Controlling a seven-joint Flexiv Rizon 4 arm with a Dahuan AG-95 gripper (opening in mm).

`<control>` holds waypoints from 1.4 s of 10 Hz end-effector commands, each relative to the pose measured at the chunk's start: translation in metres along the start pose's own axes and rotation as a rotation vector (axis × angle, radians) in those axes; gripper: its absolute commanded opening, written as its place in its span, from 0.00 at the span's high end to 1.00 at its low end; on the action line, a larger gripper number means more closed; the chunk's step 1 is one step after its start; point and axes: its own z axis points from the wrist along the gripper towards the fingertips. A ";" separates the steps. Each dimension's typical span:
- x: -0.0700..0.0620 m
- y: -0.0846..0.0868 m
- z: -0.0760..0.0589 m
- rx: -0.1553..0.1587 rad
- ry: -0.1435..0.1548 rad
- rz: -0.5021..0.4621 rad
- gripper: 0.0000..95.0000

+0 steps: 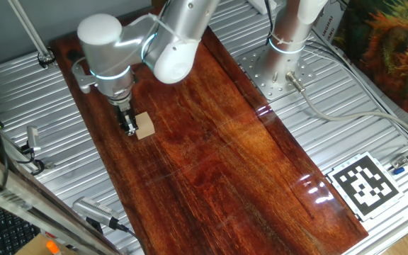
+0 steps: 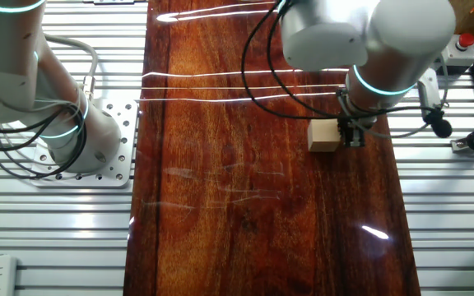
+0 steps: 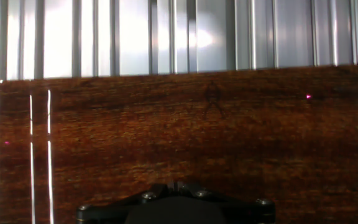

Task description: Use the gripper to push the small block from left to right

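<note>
The small block (image 1: 145, 126) is a pale tan wooden cube on the dark red wooden board (image 1: 218, 149), near its left edge. It also shows in the other fixed view (image 2: 323, 136). My gripper (image 1: 129, 126) is a narrow black tip, lowered to the board and right against the block's left side. In the other fixed view the gripper (image 2: 355, 135) stands beside the block. The fingers look closed together with nothing between them. The hand view shows only the black gripper body (image 3: 176, 208), bare board and ribbed metal table; the block is out of that view.
A second arm's white base (image 1: 289, 42) stands on a metal plate at the back right. A black-and-white printed marker (image 1: 365, 185) lies off the board's right side. Ribbed metal table (image 1: 34, 106) surrounds the board, with cables and clamps (image 1: 98, 212) at the left.
</note>
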 end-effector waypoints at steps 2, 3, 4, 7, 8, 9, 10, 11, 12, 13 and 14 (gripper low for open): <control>0.013 -0.001 0.007 0.017 -0.011 -0.008 1.00; 0.015 -0.001 0.007 0.006 -0.008 0.002 1.00; 0.017 0.000 0.009 0.025 -0.010 -0.013 1.00; 0.019 0.001 0.011 0.022 -0.006 -0.009 1.00; 0.020 0.002 0.011 0.023 -0.005 -0.009 1.00; 0.021 0.003 0.012 0.023 -0.005 -0.008 1.00; 0.023 0.004 0.013 0.023 -0.005 -0.008 1.00; 0.026 0.005 0.014 0.022 -0.005 -0.006 1.00; 0.028 0.005 0.014 0.022 -0.006 -0.007 1.00; 0.030 0.005 0.014 0.024 -0.005 -0.008 1.00; 0.033 0.005 0.014 0.023 -0.006 -0.008 1.00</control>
